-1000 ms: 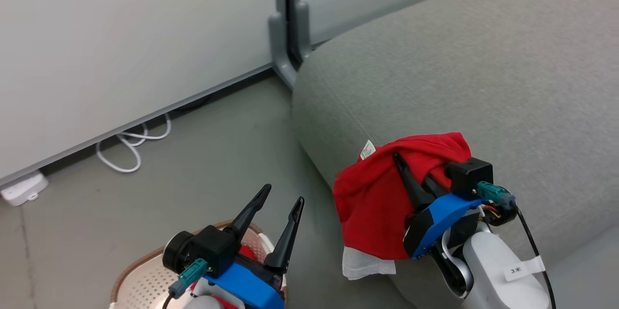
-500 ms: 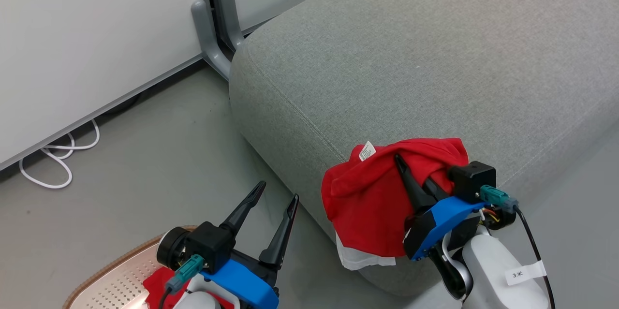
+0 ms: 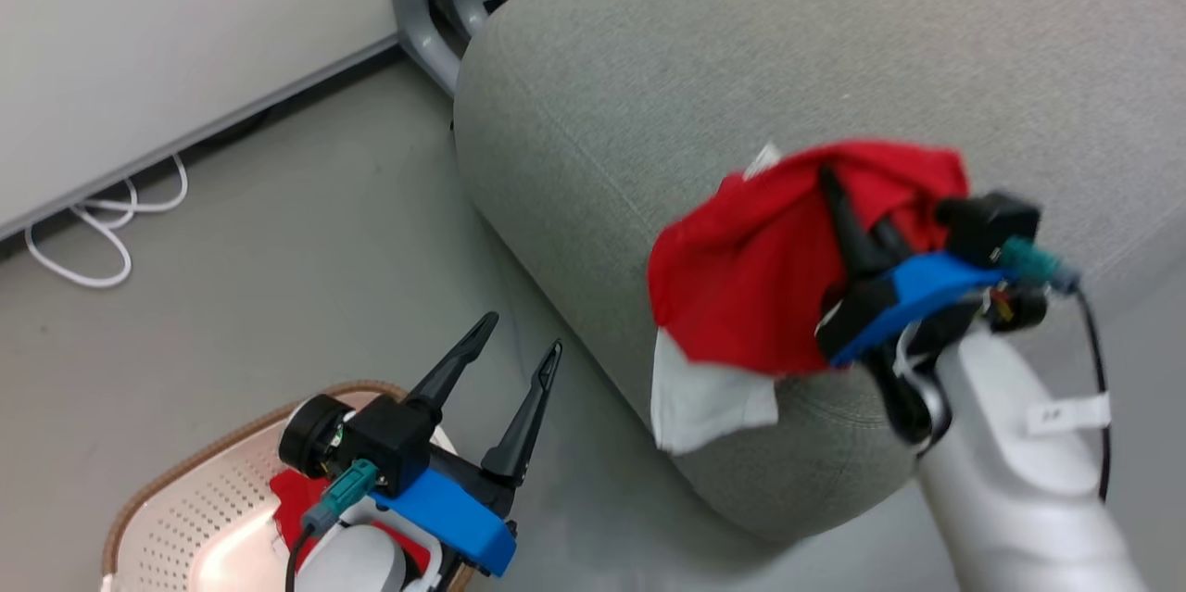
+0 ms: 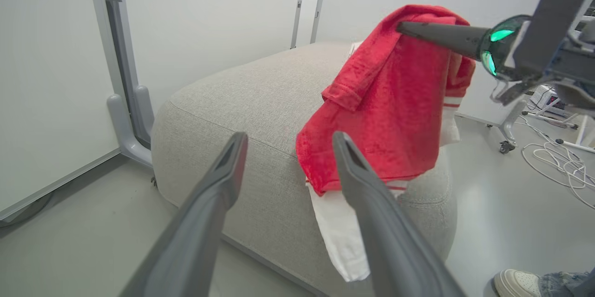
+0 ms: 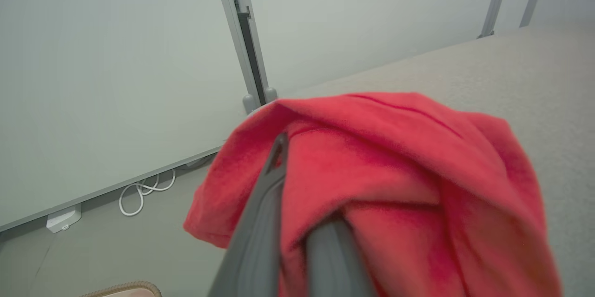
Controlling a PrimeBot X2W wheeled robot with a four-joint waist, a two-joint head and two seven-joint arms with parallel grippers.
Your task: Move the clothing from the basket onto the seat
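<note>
Clothing in pinch of right gripper, over seat corner

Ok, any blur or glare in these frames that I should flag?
Head view: the right gripper and its red garment are smeared by motion blur, and a glare patch shines in the basket. Left wrist view: crisp on garment and seat. Right wrist view: garment and fingers soft, wall evenly lit without hard shadows.
</note>
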